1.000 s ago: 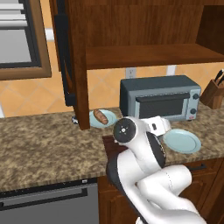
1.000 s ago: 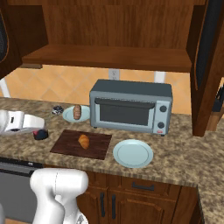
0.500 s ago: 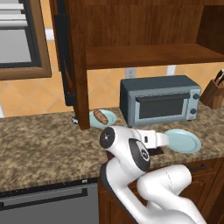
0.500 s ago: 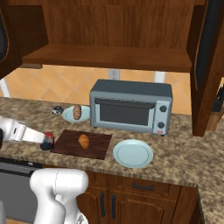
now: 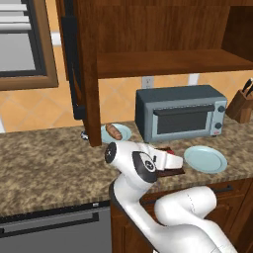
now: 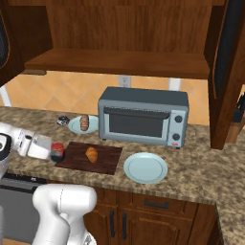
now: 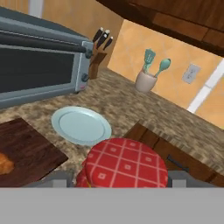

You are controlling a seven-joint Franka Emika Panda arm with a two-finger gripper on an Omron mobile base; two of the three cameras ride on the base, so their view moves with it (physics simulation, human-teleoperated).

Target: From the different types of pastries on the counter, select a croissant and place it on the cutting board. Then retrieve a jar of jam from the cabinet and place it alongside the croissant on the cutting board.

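My gripper (image 6: 56,152) is shut on the jar of jam (image 6: 58,149), a small dark jar whose red checked lid (image 7: 126,164) fills the lower hand view. The jar hangs at the left end of the dark wooden cutting board (image 6: 104,163); I cannot tell whether it touches the board. The golden-orange croissant (image 6: 91,154) lies near the middle of the board, a short way right of the jar, and shows at the edge of the hand view (image 7: 4,164). In the left base view my own arm (image 5: 141,165) hides most of the board (image 5: 174,173).
A grey toaster oven (image 6: 143,117) stands behind the board. An empty pale blue plate (image 6: 145,167) lies to the board's right. Another plate (image 6: 75,126) behind the board holds the brown loaf (image 6: 84,122). The open cabinet shelf (image 6: 119,62) hangs overhead. A knife block (image 5: 241,104) stands far right.
The gripper with the jar has moved right and down, from over the counter just left of the board to the left end of the cutting board. The croissant has stayed put.
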